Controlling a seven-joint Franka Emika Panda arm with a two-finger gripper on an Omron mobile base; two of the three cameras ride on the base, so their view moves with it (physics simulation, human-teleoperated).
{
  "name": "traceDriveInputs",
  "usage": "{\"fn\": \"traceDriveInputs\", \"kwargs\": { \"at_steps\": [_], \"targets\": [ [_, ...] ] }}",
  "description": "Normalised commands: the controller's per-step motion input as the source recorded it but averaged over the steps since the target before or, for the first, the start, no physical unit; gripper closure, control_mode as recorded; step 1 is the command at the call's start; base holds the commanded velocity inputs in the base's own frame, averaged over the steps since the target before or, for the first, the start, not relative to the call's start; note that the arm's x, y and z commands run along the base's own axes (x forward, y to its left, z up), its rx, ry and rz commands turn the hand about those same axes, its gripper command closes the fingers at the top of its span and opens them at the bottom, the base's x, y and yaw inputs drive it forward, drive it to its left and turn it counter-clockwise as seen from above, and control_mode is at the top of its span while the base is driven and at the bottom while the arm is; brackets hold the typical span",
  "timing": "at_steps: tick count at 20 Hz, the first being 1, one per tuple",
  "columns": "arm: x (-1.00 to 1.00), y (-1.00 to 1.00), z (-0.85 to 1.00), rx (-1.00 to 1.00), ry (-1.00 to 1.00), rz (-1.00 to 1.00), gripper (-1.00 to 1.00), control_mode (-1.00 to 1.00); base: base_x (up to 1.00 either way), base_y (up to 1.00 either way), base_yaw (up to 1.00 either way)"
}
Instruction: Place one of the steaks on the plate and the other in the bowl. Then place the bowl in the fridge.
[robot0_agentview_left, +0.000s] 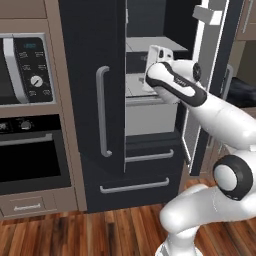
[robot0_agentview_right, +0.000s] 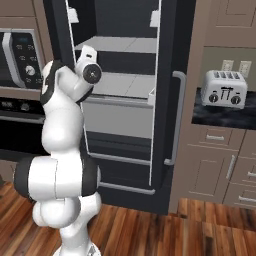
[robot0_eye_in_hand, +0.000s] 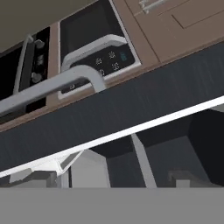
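Now the gripper, jaws spread wide and empty, is at the edge of the fridge's left door.

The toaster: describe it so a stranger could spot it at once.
Start at the tall dark charcoal fridge with its door open. To its right, a dark countertop sits over brown cabinets. On it stands the shiny silver four-slot toaster with two black knobs, the one appliance on that counter.
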Motion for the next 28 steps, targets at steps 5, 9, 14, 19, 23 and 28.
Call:
{"fn": "traceDriveInputs", "kwargs": {
  "at_steps": [5,9,14,19,23,28],
  "targets": [
    [0.69,0.24,0.0,0.0,0.0,0.04,-1.0,-1.0,0.0,0.0,0.0],
    [0.58,0.18,0.0,0.0,0.0,0.06,-1.0,-1.0,0.0,0.0,0.0],
    [0.11,0.39,0.0,0.0,0.0,0.21,-1.0,-1.0,0.0,0.0,0.0],
    [-0.23,0.69,0.0,0.0,0.0,0.34,-1.0,-1.0,0.0,0.0,0.0],
    [-0.48,0.89,0.0,0.0,0.0,0.35,-1.0,-1.0,0.0,0.0,0.0],
    [-0.63,1.0,0.0,-0.03,-0.1,0.36,-1.0,-1.0,0.0,0.0,0.0]
  ]
}}
